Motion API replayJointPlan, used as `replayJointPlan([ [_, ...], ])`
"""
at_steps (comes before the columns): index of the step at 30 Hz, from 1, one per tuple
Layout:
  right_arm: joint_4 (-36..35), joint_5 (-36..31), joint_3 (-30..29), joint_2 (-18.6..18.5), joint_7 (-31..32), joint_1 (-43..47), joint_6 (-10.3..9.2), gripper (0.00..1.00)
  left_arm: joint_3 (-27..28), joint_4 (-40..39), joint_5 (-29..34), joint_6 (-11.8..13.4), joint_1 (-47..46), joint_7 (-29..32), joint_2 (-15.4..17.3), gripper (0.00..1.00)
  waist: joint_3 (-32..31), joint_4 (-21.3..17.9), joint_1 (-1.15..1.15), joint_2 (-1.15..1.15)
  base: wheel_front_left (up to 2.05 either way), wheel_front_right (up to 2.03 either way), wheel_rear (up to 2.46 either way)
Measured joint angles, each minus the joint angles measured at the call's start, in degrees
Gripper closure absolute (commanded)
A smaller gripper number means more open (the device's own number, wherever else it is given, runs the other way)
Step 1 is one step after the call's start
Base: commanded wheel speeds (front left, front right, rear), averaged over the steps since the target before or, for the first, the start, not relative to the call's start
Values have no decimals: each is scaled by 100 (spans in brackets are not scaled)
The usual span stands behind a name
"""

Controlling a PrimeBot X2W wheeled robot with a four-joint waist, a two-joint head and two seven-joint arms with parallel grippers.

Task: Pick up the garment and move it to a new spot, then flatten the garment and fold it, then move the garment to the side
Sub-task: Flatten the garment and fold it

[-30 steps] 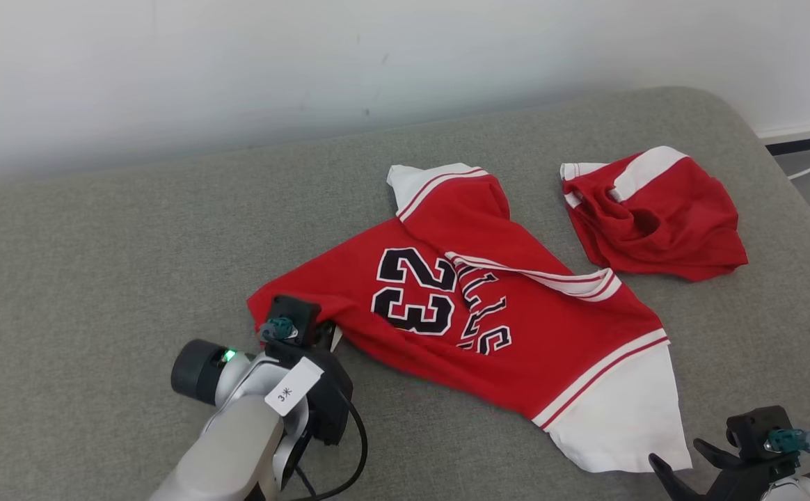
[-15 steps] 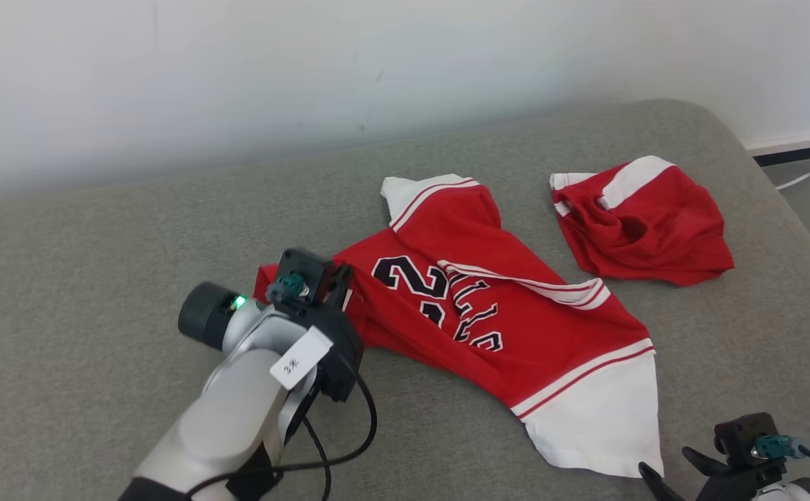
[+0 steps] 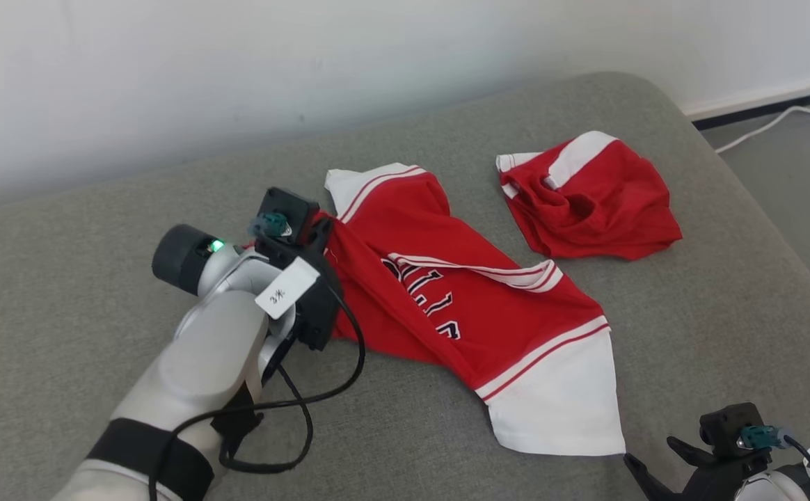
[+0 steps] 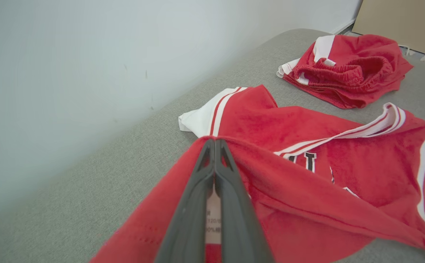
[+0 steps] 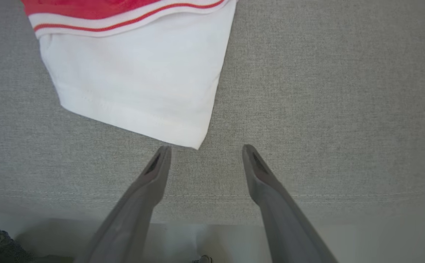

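The garment (image 3: 461, 306) is a red jersey with white sleeves and black lettering, lying on a grey cushion (image 3: 85, 209). My left gripper (image 3: 321, 229) is shut on the jersey's red hem edge, holding it raised and drawn over the body toward the far sleeve. In the left wrist view the shut fingers (image 4: 214, 142) pinch the red cloth (image 4: 307, 157), with a white label between them. My right gripper (image 3: 648, 452) stands open at the lower right. In the right wrist view its open fingertips (image 5: 205, 148) sit just short of the near white sleeve's (image 5: 136, 84) corner, holding nothing.
A second crumpled red and white garment (image 3: 586, 198) lies at the far right of the cushion, also visible in the left wrist view (image 4: 347, 69). A pale wall runs along the back. The cushion's right edge drops to a floor with a white cable (image 3: 760, 125).
My left gripper has carried the hem away from me across the jersey, folding cloth over the number so only part of the lettering shows. The head view has shifted. The right gripper stays open.
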Motion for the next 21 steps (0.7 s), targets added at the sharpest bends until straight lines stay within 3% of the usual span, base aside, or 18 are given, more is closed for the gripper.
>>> replayJointPlan([
  [9, 31, -31, 85, 107, -3, -69, 52, 0, 1, 402, -9, -134, -275, -213, 9, 100, 193, -117, 0, 0, 0, 0, 0],
  [10, 32, -31, 87, 116, -3, -96, 52, 0, 22, 401, -12, -133, -316, -313, 7, 86, 205, -121, 0, 1, 0, 0, 0],
  [11, 29, -31, 79, 115, -11, -110, 52, 0, 37, 400, -20, -133, -369, -380, 3, 7, 218, -121, 0, 1, 0, 0, 0],
  [12, 34, -32, 86, 115, -10, -116, 54, 0, 45, 413, -20, -132, -414, -414, 3, 0, 232, -118, 0, 0, 0, 0, 0],
  [21, 71, -33, 92, 127, -36, -118, 54, 0, -191, 488, -64, -141, -491, -505, 2, 0, 311, -22, 0, 0, 0, 0, 0],
])
